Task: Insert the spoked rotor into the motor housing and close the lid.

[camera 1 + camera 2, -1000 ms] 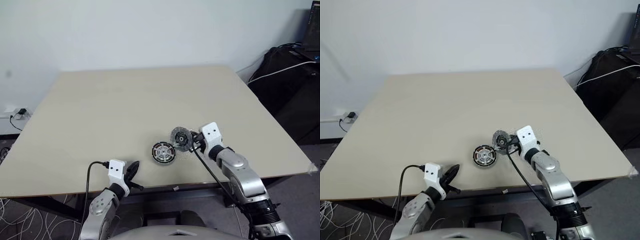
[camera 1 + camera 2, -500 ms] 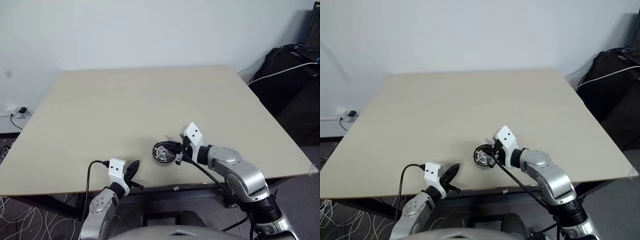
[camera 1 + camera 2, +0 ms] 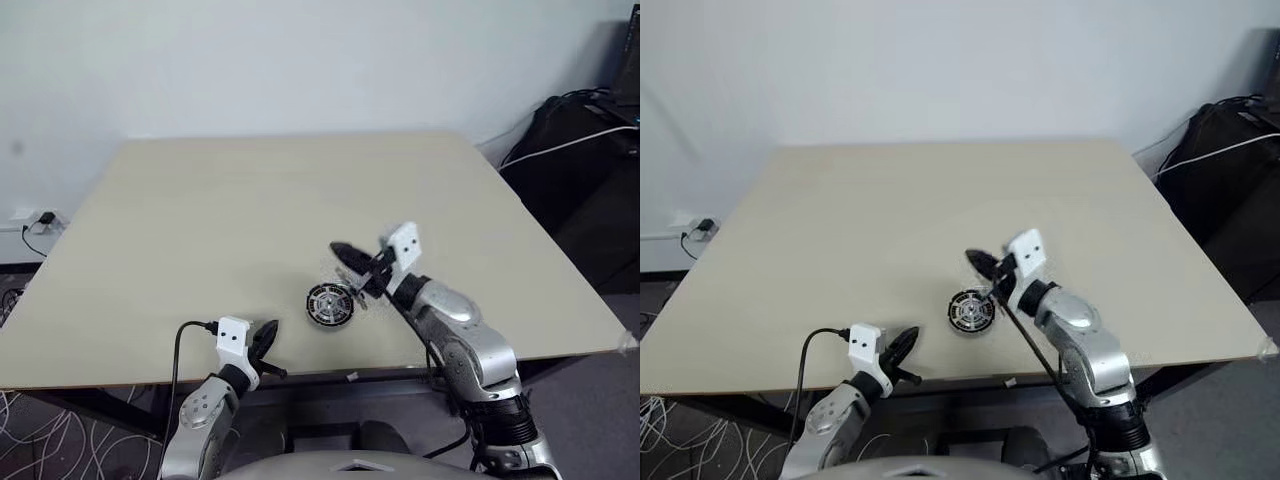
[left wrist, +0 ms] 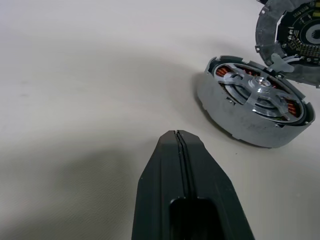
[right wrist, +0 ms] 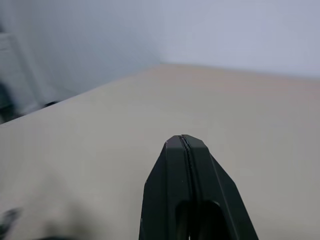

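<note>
While the table carried one motor assembly near its front edge, two grippers were in view, one per arm. The motor housing lay flat on the tabletop, a single round disc with a grey outer wall and copper-brown windings inside. One spoked rotor sat within it, its silver hub and flat spokes lying across the windings. One lid stood tilted on edge just behind the housing, its inner face showing a dark ring of contacts around a pale centre, its lower rim at or against the housing's far edge; it had not closed over the housing.

The left gripper hung low near the table's front edge, its two black fingers pressed together on nothing, well short of the housing. The right gripper was raised above the table, behind the assembly and pointing toward the robot's left, its two fingers likewise pressed flat together and holding nothing.
</note>
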